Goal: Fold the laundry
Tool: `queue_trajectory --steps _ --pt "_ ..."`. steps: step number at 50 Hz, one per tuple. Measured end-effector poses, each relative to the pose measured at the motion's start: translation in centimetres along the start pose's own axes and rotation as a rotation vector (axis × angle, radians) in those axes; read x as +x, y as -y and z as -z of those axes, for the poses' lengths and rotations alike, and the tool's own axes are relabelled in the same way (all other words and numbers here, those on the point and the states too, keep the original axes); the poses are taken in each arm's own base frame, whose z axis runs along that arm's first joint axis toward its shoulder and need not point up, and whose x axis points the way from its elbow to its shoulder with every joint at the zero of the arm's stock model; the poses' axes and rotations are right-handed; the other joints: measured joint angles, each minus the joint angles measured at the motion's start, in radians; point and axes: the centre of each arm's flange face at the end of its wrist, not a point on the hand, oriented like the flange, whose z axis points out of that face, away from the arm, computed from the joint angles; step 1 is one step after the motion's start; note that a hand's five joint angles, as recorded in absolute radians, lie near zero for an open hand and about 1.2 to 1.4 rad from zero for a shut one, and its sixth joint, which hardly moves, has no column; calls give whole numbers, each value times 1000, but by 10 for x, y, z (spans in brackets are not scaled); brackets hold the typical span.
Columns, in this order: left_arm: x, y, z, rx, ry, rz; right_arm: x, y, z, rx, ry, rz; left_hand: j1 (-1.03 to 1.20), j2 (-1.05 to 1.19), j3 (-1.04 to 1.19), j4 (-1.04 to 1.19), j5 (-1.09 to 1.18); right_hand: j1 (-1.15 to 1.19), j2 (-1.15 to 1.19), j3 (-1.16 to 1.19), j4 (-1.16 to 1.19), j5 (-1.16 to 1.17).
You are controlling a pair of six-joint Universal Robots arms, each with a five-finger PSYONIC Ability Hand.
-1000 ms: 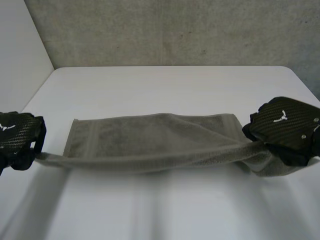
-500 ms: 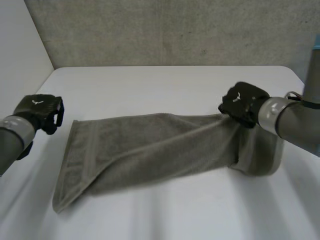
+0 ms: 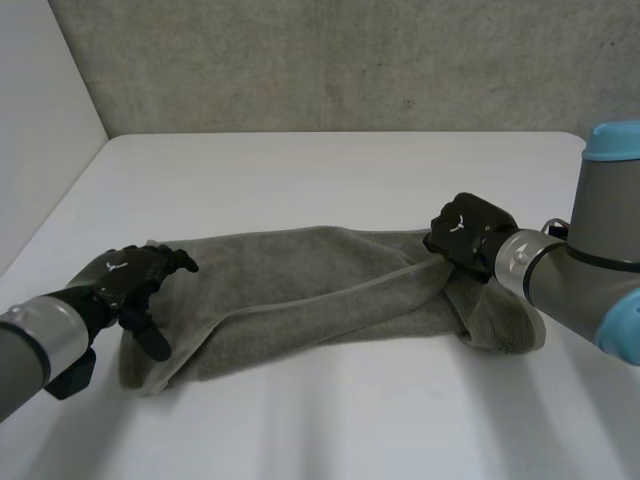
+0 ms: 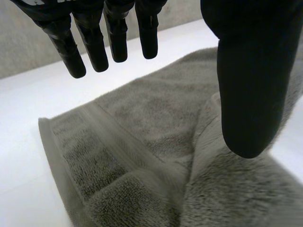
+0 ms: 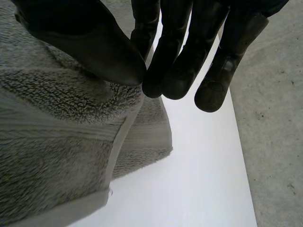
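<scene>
1 towel (image 3: 320, 290) — under left hand (image 3: 130, 280) (spread), pinched by right hand (image 3: 468, 232)

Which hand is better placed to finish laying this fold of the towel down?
Right, probably. The right hand pinches the grey towel at its gathered end. The left hand hovers open over the other end, holding nothing.

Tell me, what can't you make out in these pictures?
- How much of the towel the right hand grips: right wrist view, the hand covers the contact.
- Towel's edge beneath the right arm: head view, the arm hides it.
- Towel's far end: left wrist view, the left hand blocks it.
</scene>
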Motion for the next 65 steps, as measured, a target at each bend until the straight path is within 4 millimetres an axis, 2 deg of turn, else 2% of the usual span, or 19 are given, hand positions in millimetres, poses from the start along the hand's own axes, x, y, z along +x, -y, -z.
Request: queue_trajectory --steps 4,9,17,27,36,43,49,58,65 --pt "7 2 17 36 10 -2 -2 0 8 1 -8 1 -4 -3 -2 -4 -3 0 0 0 0 0" --pt "13 -1 29 49 29 21 -5 -1 17 1 -16 0 -4 -3 -2 -4 -3 0 0 0 0 0" --pt "22 -17 37 1 75 38 -13 -5 25 -9 -4 -6 -4 -2 -2 -4 0 0 0 0 0 0" --pt "35 -41 35 -38 107 -4 -22 -8 29 -18 15 -12 -4 -1 0 -2 1 0 0 0 0 0" --pt "35 -46 25 3 143 -25 -27 -10 31 -24 29 -15 3 7 8 3 13 0 0 0 0 0" --pt "31 -49 10 25 175 -48 -30 -11 32 -29 38 -18 248 253 242 240 244 0 0 0 0 0" --pt "25 -50 -2 46 199 -100 -30 -10 33 -28 37 -17 789 802 801 800 800 0 0 0 0 0" --pt "15 -39 -7 98 241 -140 -23 -5 38 -15 11 -9 856 893 893 891 873 0 0 0 0 0" --pt "-5 -16 -13 166 305 -155 -2 4 38 24 -63 9 861 898 898 896 878 0 0 0 0 0"
